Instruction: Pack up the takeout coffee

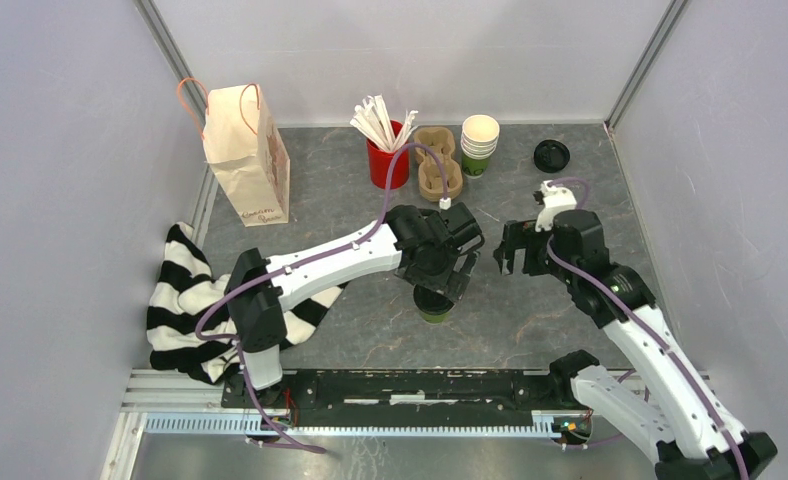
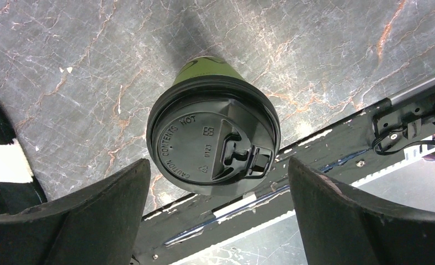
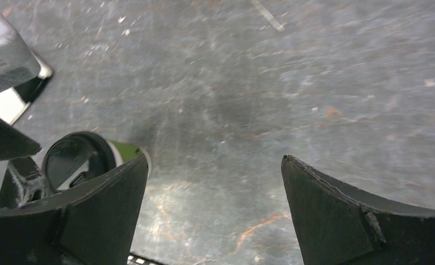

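The small green paper cup with a black plastic lid (image 2: 212,141) stands upright on the grey marbled desk (image 1: 510,325), just below the centre of the overhead view. The left claw (image 1: 440,280) hangs over it, fingers spread either side of the lid and clear of it. The right claw (image 1: 511,262), right of centre, is spread and empty. Grasping seems the step in hand: lower, close below the lid, then carry it upright, probably to the brown paper bag (image 1: 248,150) at upper left.
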